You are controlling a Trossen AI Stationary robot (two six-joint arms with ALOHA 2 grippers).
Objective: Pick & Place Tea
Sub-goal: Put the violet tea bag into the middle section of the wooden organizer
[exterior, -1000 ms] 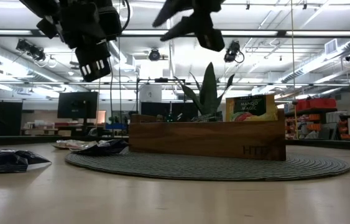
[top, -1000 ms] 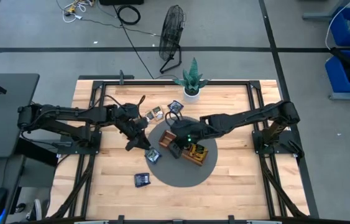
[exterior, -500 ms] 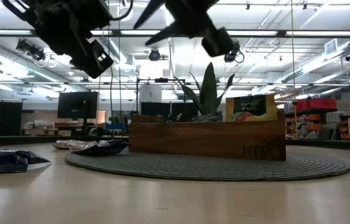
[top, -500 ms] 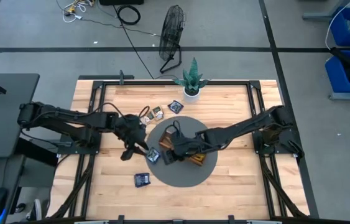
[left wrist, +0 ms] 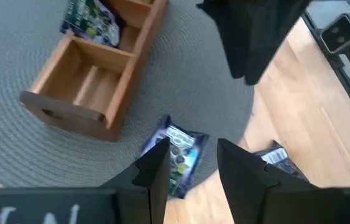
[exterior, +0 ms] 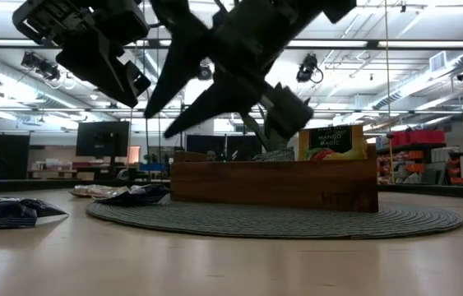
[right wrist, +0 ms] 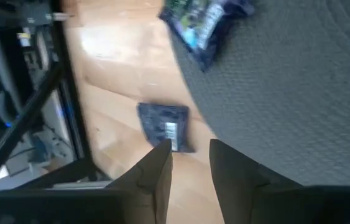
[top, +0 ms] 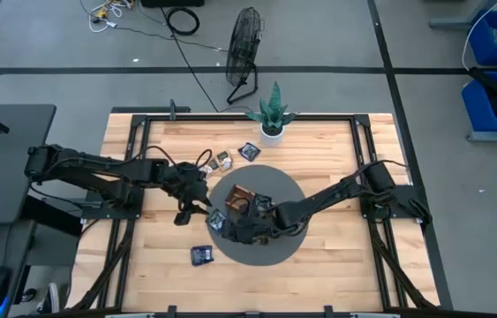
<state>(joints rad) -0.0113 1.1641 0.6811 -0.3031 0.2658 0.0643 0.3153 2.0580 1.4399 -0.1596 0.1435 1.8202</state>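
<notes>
High view: left claw (top: 197,208), fingers parted and empty, is hovering beside the dark sachet (top: 217,221) on the round mat's (top: 288,250) edge, right claw (top: 233,231) likewise released nearby; pick step, next calling for descent and closing.

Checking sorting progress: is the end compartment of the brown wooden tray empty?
Yes, in the left wrist view the brown wooden tray's end compartment shows only bare wood.
</notes>
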